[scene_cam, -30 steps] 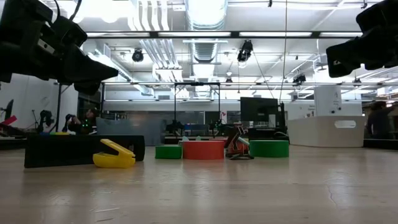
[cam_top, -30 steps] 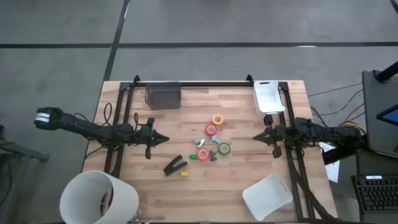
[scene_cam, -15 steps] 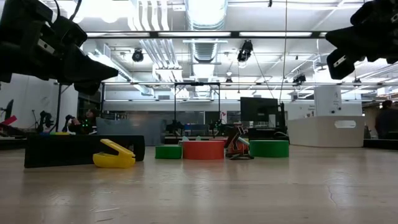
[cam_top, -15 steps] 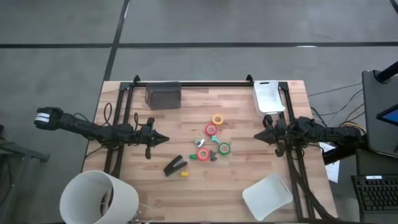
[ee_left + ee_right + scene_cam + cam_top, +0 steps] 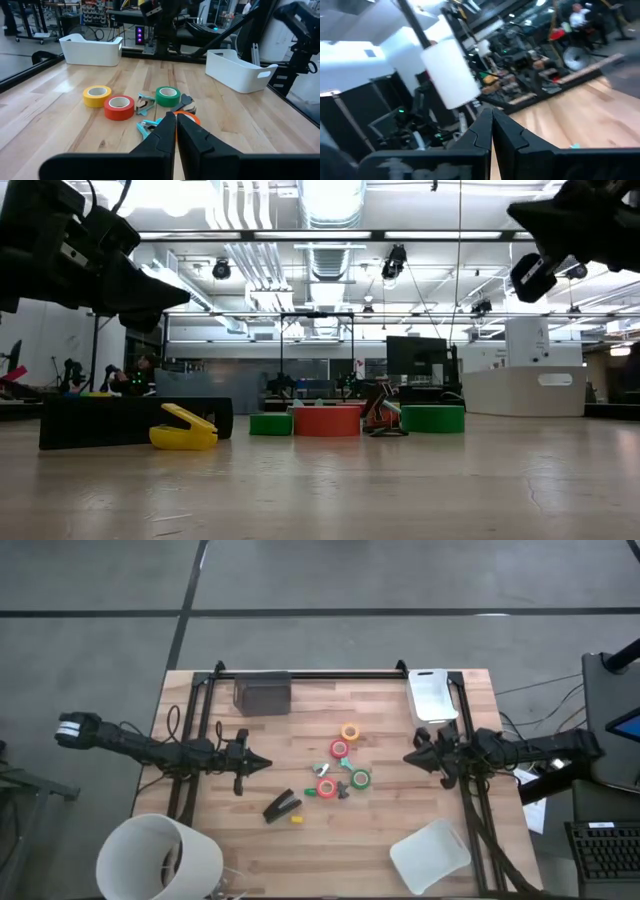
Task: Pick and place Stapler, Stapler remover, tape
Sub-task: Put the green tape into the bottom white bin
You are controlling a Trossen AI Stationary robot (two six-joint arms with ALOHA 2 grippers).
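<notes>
Stapler (image 5: 282, 806) lies near the front of the surface (image 5: 380, 830), a slim black wedge slanted across the boards, a small yellow piece (image 5: 296, 819) just in front of its right end. From the left gripper (image 5: 262, 763) it sits forward and a touch toward the middle, near but apart. The left gripper is clenched and empty, hovering above the boards and pointing toward the centre. In its wrist view the tips aim straight at the tape rolls: yellow roll (image 5: 97, 96), red roll (image 5: 119, 107) and green roll (image 5: 167, 96), with small teal and green clawed pieces (image 5: 146, 125) scattered among them.

The right gripper (image 5: 412, 757) is also clenched with nothing in it, raised, on the far side of the cluster. The tape rolls lie between the two grippers, roughly midway. For the stapler, the left arm looks clearly the better placed.

Room to move seems good: bare boards surround the stapler on most sides. A dark box (image 5: 262, 695) sits at the back edge, a white bin (image 5: 432, 695) at the back right, and another white bin (image 5: 430, 855) at the front right corner. I'd guess the gripper needs to open and turn across the stapler's slant.
</notes>
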